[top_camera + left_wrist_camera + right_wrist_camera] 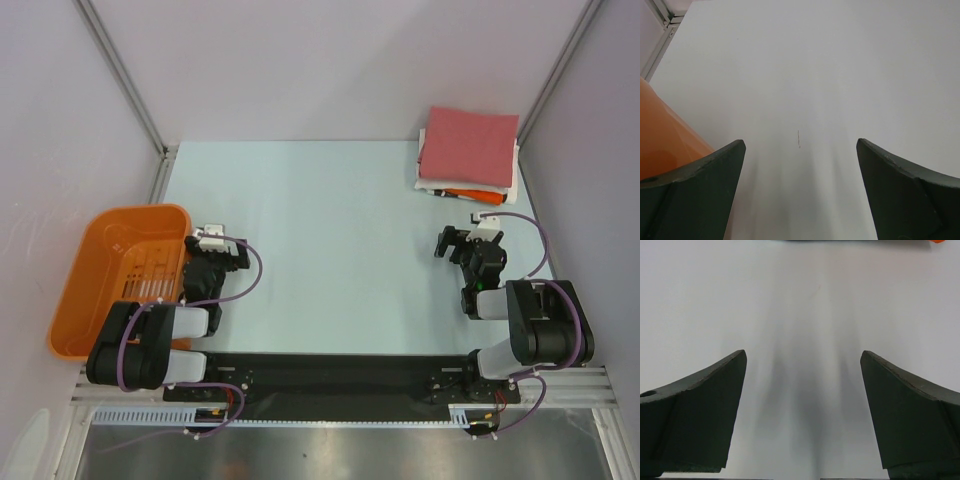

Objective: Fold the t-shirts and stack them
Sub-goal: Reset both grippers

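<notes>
A stack of folded t-shirts (468, 142) lies at the table's far right corner. The top one is dusty red, with a white one (503, 186) and an orange one (466, 192) showing beneath. My left gripper (236, 256) is open and empty, low over the table beside the basket; the left wrist view (800, 142) shows only bare table between its fingers. My right gripper (452, 243) is open and empty, a little in front of the stack; the right wrist view (803, 354) also shows bare table between the fingers.
An orange plastic basket (120, 275) stands at the left table edge, close to my left gripper, and its wall shows in the left wrist view (665, 135). The pale table (330, 230) has walls behind and at both sides.
</notes>
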